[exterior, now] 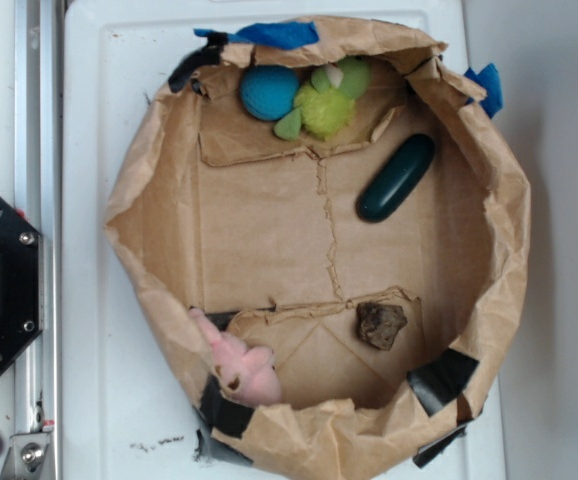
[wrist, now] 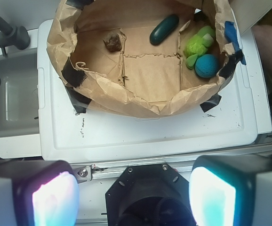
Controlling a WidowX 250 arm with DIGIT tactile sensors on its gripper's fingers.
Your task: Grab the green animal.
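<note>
- The green animal [exterior: 327,105] lies inside the paper bag basin [exterior: 134,190], at the far rim in the exterior view, pressed into the corner below the blue tape [exterior: 279,34].
- The blue ball [exterior: 269,92] sits just beside the green animal, touching or nearly touching it on one side; the paper wall closes it in behind.
- The dark green capsule [exterior: 396,177] lies tilted on the paper floor, near the green animal but apart from it, close to the side wall.
- The middle of the paper floor is open; a torn seam runs across it.
- A brown lump [exterior: 380,324] rests on the floor toward the opposite rim, well apart from the green animal.
- A pink toy [exterior: 239,365] lies against the crumpled wall at that same rim, next to black tape [exterior: 224,412].
- The basin walls stand crumpled and uneven all round, patched with black tape at several points.
- The basin sits on a white worktop [exterior: 99,120], with bare margins showing around it.
- In the wrist view a sink [wrist: 11,101] adjoins the worktop, with a dark tap [wrist: 6,33] above it.
- The gripper [wrist: 133,193] is seen in the wrist view outside the basin, over the near edge of the worktop, well apart from the green animal [wrist: 198,43].
- The jaws stand wide apart and hold nothing; the two fingers [wrist: 213,195] show at the lower corners of that view.
</note>
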